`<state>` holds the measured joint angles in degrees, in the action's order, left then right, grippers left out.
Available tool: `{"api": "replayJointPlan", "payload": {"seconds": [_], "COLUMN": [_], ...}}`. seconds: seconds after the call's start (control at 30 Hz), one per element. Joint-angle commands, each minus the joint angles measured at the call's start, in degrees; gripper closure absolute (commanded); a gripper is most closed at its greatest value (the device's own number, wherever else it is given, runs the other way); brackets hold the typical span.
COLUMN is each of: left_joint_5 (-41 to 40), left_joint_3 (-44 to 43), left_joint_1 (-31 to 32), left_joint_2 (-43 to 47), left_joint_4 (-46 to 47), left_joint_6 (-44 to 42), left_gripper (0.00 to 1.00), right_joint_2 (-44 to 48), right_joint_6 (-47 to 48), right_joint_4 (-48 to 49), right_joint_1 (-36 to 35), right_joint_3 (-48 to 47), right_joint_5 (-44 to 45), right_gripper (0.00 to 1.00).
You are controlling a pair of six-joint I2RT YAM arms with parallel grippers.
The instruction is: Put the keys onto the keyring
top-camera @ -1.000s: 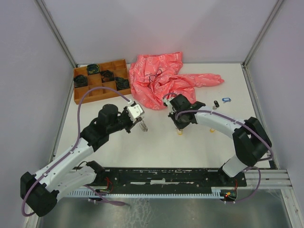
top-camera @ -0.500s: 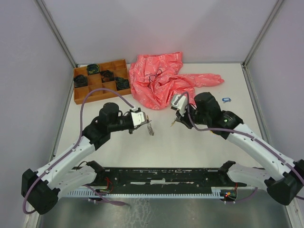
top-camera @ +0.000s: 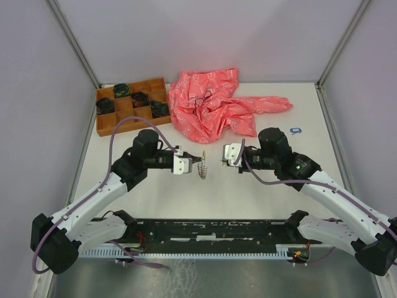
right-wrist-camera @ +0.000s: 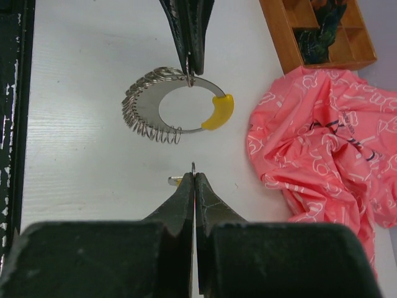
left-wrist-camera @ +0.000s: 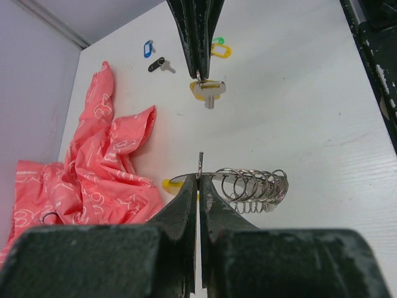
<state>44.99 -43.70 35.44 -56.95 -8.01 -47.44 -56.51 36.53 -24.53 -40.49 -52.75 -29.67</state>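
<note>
The keyring (left-wrist-camera: 251, 185), a silvery coiled loop with a yellow segment (right-wrist-camera: 218, 112), hangs above the table with my left gripper (left-wrist-camera: 198, 180) shut on its wire. In the top view it sits at mid-table (top-camera: 201, 167) beside the left gripper (top-camera: 188, 162). Facing it, a short gap away, my right gripper (right-wrist-camera: 194, 176) is shut on the small ring of a yellow-tagged key (left-wrist-camera: 208, 90). That right gripper (top-camera: 227, 154) points left. Loose keys lie on the table: blue (left-wrist-camera: 148, 48), black (left-wrist-camera: 158, 64), and a green and yellow pair (left-wrist-camera: 218, 47).
A crumpled pink cloth (top-camera: 217, 108) lies at the back centre. An orange compartment tray (top-camera: 105, 127) with dark coiled bundles stands at the back left. The blue key (top-camera: 295, 130) lies at the right, behind the right arm.
My right arm has risen from the table with the yellow-tagged key and turned to face left. My left gripper has carried the keyring right, towards it.
</note>
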Motion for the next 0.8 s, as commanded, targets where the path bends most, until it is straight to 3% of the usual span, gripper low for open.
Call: {"api": "replayJointPlan", "payload": {"seconds": [0.0, 0.3, 0.77], "left_joint_5": [2.2, -1.5, -3.7], "left_joint_3": [-0.94, 6.23, 7.54], "left_joint_1": [0.45, 1.41, 2.27], "left_joint_2": [0.83, 4.58, 5.93], "left_joint_4": [3.43, 10.34, 11.87], "left_joint_6": [-7.48, -6.1, -3.93], "left_gripper": [0.97, 0.97, 0.97], "right_joint_2": [1.07, 1.12, -1.87], "right_joint_6": [6.37, 10.2, 12.51], "right_joint_4": [6.62, 17.34, 21.52], "right_joint_1": [-2.85, -7.31, -11.7], "right_joint_3": [1.79, 6.84, 8.2], "right_joint_5": [1.29, 4.79, 8.4], "right_gripper": [0.99, 0.99, 0.99]}}
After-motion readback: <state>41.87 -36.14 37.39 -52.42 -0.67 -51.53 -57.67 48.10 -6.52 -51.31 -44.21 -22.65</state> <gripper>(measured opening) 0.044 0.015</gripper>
